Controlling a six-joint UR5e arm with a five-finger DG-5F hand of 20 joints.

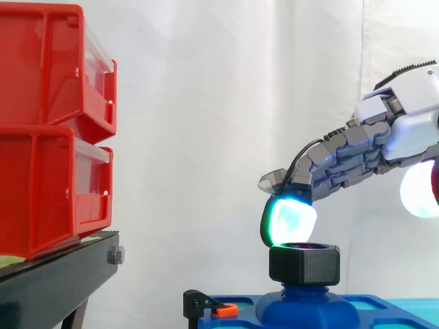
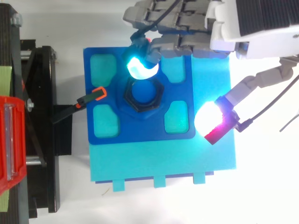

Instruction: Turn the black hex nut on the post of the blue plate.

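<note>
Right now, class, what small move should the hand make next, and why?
Probably close the thumb pad onto the black hex nut. A cyan pad of the hand sits at its rim; the thumb pad hangs apart, so nothing pinches it.

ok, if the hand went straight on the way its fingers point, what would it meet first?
The black hex nut: the hand's glowing fingertip sits right at its top rim, possibly touching. Depth is unclear, so contact isn't certain.
</note>
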